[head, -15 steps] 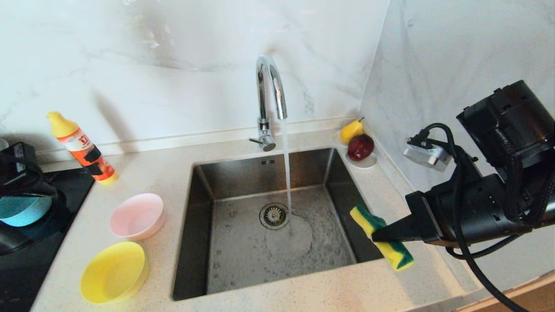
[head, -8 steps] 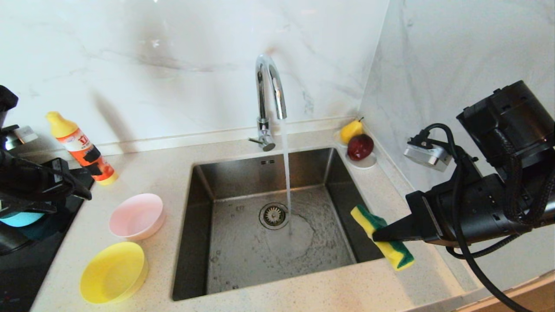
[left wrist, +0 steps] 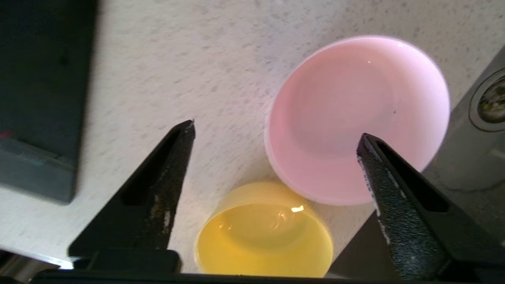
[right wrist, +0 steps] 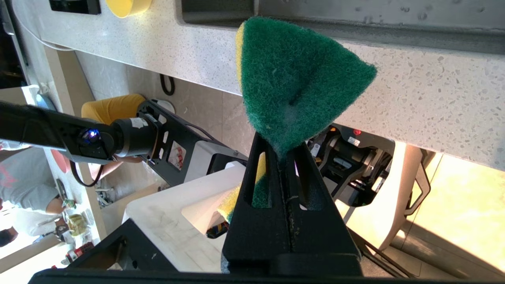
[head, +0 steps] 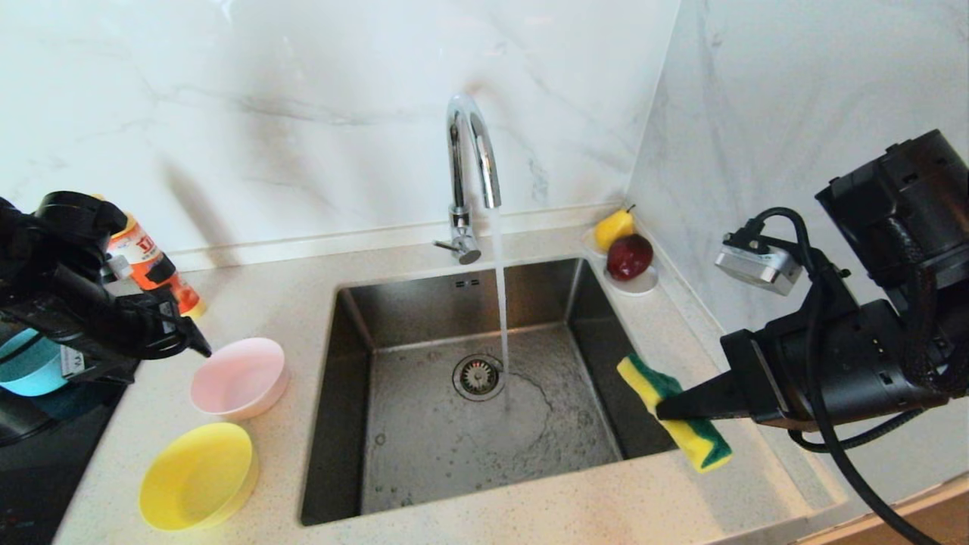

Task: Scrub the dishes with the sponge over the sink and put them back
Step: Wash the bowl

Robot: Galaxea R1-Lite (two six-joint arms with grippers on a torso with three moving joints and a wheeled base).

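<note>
The pale pink bowl [head: 238,377] and the yellow bowl [head: 198,475] sit upright on the counter left of the sink [head: 424,303]. The light blue bowl [head: 26,367] rests on the black stove, partly hidden by my left arm. My left gripper [head: 198,344] hovers open just left of the pink bowl [left wrist: 357,118]. One finger of my left gripper [left wrist: 277,129] shows over that bowl's rim and the other over bare counter, with the yellow bowl [left wrist: 264,232] below. My right gripper [head: 666,412] is shut on the sponge [head: 674,412] at the sink's right rim. The sponge's green face [right wrist: 296,83] sticks out past my right gripper [right wrist: 281,148].
Water runs from the chrome faucet [head: 469,166] into the basin beside the drain strainer [head: 478,376]. An orange detergent bottle [head: 151,265] stands behind my left arm. A white saucer with fruit [head: 628,261] sits in the back right corner. Marble walls close the back and right.
My left gripper has come down and swung right toward the pink bowl, jaws opening. The right arm with the sponge has barely shifted.
</note>
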